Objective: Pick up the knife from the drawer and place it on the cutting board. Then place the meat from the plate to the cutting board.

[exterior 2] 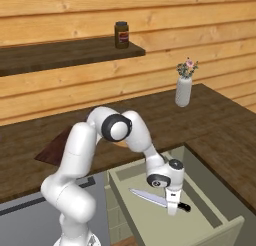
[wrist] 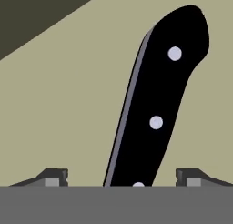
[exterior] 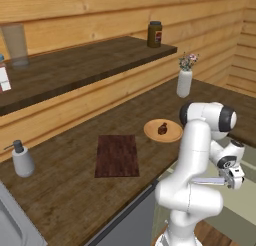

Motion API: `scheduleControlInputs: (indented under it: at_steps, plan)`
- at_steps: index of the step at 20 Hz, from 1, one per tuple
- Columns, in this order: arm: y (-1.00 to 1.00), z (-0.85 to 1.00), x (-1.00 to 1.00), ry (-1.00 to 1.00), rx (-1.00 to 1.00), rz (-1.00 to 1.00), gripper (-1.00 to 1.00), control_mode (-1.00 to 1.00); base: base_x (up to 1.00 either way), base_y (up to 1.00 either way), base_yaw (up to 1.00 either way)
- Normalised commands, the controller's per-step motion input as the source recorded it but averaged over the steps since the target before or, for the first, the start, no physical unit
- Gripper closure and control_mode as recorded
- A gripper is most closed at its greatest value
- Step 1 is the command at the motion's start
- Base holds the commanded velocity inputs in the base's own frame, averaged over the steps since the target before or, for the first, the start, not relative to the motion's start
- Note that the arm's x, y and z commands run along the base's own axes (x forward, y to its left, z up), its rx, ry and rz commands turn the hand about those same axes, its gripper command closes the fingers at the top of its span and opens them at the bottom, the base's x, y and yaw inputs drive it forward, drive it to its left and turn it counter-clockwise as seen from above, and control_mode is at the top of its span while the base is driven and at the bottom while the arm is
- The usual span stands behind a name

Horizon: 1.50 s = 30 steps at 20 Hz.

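Wood-plank walls back a dark wooden surface (exterior: 75, 190), and nearest the base the drawer (exterior 2: 150, 225) stands pulled out, its pale flat floor bare but for the knife (exterior 2: 150, 196). The gripper (exterior 2: 172, 210) is down over the knife's black handle, which hides the middle of the handle in the right base view; only the silver blade and the handle's butt end show there. In the hand view the fingers (wrist: 53, 177) stand wide apart, one on each side of the riveted handle, neither touching it, and the blade is cut off below the frame edge. From the left base view the drawer is mostly hidden behind the white arm, and the gripper is small and hard to read there, with a sliver of blade beside it. Farther back on the surface lies the cutting board (exterior: 117, 155), flat and bare; in the right base view the arm covers all but one corner of it. Just beside the board, apart from it, sits the plate (exterior: 172, 135) with the meat (exterior: 162, 128) on it. A soap dispenser (exterior: 22, 159) stands at the left, a white vase of flowers (exterior: 184, 80) farther off, and on the shelf (exterior: 75, 65) above sit a brown jar (exterior: 154, 34) and a glass (exterior: 15, 44), with a partly cut-off white item at the left edge.
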Motion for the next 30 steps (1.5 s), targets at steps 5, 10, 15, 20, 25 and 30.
scheduleControlInputs:
  at_steps: [5,10,15,20,25,30]
  plan:
    - [0.01,-0.47,0.29,-0.07,0.0,0.0,1.0,-1.0,0.0,0.0,0.0]
    - [0.0,-0.28,0.38,-0.05,0.0,0.0,1.0,-1.0,0.0,0.0,0.0]
    - [0.07,-0.29,0.25,0.0,0.0,0.01,1.0,-1.0,0.0,0.0,0.0]
    - [0.01,0.33,-0.15,0.0,0.02,0.02,1.0,-1.0,0.0,0.0,0.0]
    - [0.0,1.0,-0.39,0.0,0.05,0.0,1.0,-1.0,0.0,0.0,0.0]
    - [-0.06,1.0,-0.11,-0.01,0.05,0.0,1.0,-1.0,0.0,0.0,0.0]
